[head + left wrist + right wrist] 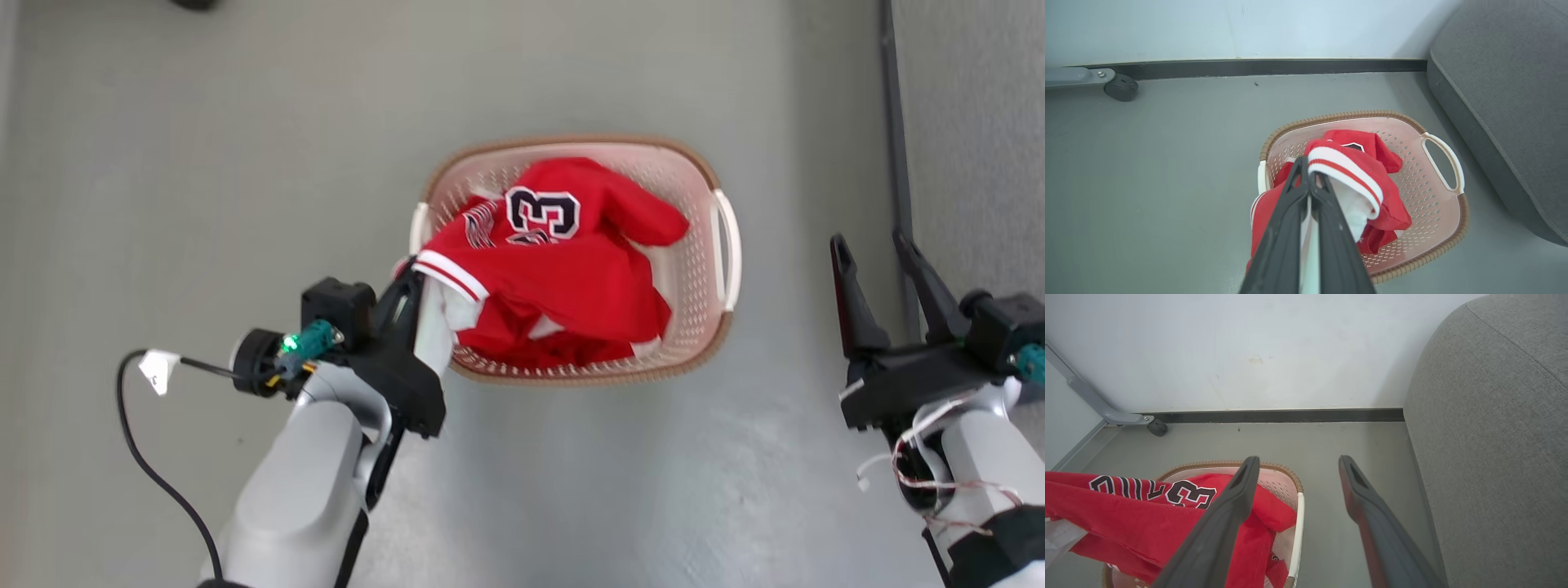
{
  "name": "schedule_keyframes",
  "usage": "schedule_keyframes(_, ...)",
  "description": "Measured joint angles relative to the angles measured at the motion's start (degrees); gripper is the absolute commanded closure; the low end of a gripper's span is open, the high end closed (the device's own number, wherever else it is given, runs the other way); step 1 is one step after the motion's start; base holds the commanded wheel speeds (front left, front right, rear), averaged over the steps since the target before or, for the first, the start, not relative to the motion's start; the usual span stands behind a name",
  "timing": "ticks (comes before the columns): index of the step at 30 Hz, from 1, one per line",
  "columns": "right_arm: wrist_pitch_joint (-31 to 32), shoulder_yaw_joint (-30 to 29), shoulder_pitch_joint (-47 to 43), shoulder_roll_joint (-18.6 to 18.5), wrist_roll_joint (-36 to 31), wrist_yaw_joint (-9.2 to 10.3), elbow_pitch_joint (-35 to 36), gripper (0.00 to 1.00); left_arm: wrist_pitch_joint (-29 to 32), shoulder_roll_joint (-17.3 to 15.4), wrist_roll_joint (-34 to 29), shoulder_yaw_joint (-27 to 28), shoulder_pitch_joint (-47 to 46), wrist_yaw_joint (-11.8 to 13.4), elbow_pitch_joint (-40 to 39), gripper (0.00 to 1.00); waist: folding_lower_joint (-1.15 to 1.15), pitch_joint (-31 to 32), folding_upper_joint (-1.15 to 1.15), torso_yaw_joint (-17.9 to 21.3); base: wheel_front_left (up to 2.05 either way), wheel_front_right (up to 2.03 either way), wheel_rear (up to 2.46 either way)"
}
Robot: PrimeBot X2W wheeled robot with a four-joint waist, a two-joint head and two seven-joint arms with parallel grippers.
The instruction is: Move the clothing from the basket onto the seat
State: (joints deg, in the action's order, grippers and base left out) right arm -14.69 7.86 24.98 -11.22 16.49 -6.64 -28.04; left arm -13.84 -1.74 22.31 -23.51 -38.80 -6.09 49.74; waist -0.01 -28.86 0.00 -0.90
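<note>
The cream basket (571, 141) with a brown rim stands on the floor ahead of me. Red clothing (571, 269), a jersey with a black number and white stripe trim, spills up out of it toward its left side. My left gripper (406, 287) is shut on the striped white edge of that clothing (1347, 171), lifting it above the basket's (1425, 196) left rim; its fingers (1290, 212) are pressed together. My right gripper (871, 245) stands open to the right of the basket, holding nothing, close to the grey seat (971, 122). In the right wrist view the open gripper (1298, 461) points between the basket (1299, 522) and the seat (1486, 437).
Grey floor surrounds the basket. A white wall with a dark skirting board (1249, 67) runs behind it. A caster wheel (1121, 86) on a grey metal leg sits by the wall at the left. The seat (1506, 102) lies right of the basket.
</note>
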Motion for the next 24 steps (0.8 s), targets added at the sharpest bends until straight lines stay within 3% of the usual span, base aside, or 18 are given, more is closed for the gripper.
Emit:
schedule_keyframes(14, 0.00, -0.76, -6.97, 0.27, -0.66, -0.25, -0.74, 0.00, -0.41, -0.10, 6.34, -2.88, 8.72, 0.15, -5.71, 1.00, -0.01, 11.53, 0.00, -4.33, 0.00, 0.00, 0.00)
schedule_keyframes(24, 0.01, -1.22, -14.11, 1.71, -0.66, -0.26, -1.81, 0.00, -0.42, -0.19, 6.80, 1.64, 15.58, 2.16, -10.99, 1.00, 0.00, 20.25, 0.00, -6.02, 0.00, 0.00, 0.00)
